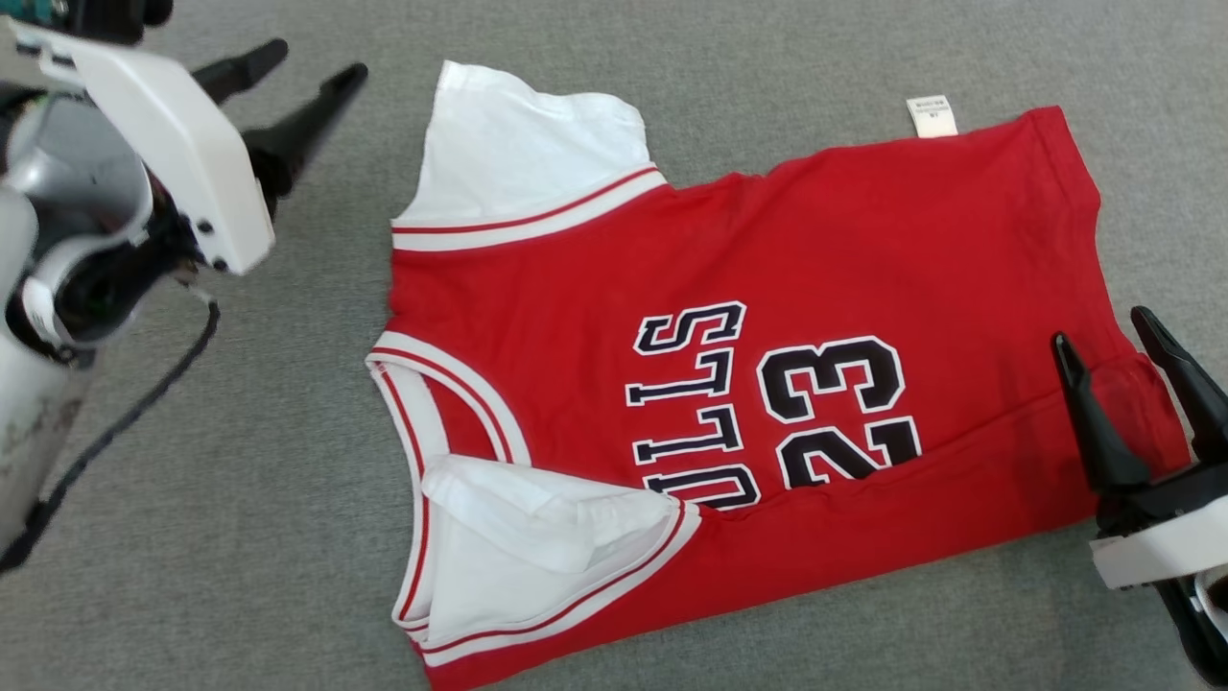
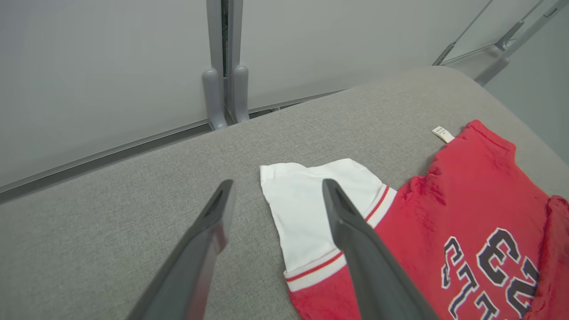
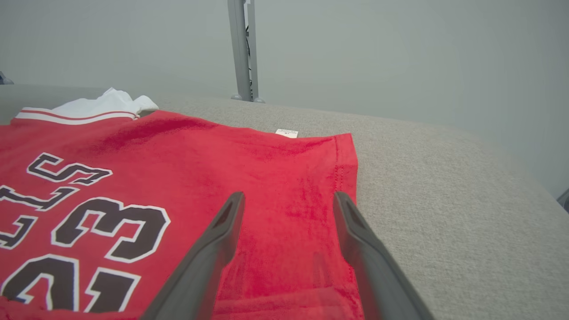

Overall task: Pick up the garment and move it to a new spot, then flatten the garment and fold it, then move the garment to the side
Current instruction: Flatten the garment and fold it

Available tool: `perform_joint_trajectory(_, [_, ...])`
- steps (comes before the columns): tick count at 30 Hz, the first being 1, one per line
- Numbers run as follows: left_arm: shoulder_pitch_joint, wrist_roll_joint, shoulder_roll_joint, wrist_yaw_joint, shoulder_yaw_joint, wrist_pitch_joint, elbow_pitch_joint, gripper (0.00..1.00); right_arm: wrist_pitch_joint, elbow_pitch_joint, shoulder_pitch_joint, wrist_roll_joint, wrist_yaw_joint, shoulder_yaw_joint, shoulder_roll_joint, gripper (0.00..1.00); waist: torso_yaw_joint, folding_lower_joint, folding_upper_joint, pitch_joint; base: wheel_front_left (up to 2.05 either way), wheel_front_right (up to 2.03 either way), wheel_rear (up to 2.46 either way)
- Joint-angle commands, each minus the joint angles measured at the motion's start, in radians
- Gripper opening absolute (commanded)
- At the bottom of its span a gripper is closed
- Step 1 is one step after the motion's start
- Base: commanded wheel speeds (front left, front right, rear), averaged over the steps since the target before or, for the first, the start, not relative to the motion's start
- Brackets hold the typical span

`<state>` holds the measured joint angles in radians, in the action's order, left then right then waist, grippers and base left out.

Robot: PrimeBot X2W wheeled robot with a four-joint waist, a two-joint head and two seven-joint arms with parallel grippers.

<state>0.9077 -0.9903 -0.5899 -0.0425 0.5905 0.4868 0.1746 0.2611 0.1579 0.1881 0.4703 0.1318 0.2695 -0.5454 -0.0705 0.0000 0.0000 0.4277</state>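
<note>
The jersey (image 1: 815, 250) lies spread on the grey surface (image 1: 240, 499), collar toward the robot's left. Its near long edge is folded over the lettering, so a first fold looks done. The left end effector (image 1: 318, 59) hangs wide apart just beside the far sleeve (image 1: 518, 144), likely placed to take it. The right end effector (image 1: 1101, 328), also wide and empty, sits over the hem's near corner, probably to lift in step.
</note>
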Motion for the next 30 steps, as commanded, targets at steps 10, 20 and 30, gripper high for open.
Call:
perform_joint_trajectory(10, [0.298,0.097,0.065,-0.061,0.103,0.122,0.315,1.0,0.006,-0.007,0.079,-0.012,-0.002,0.03,0.06,1.0,-0.138,0.0,0.0,0.121,0.0,0.0,0.0])
perform_joint_trajectory(20, [0.374,0.17,0.037,-0.084,0.209,0.176,0.453,1.0,0.006,-0.012,0.085,-0.013,-0.002,0.027,0.105,1.0,-0.207,0.0,0.0,0.148,0.0,0.0,0.0])
perform_joint_trajectory(30, [0.375,0.172,0.012,-0.088,0.265,0.221,0.493,0.84,0.006,-0.018,0.098,-0.008,-0.002,0.033,0.11,1.0,-0.226,0.0,0.0,0.161,0.0,0.0,0.0])
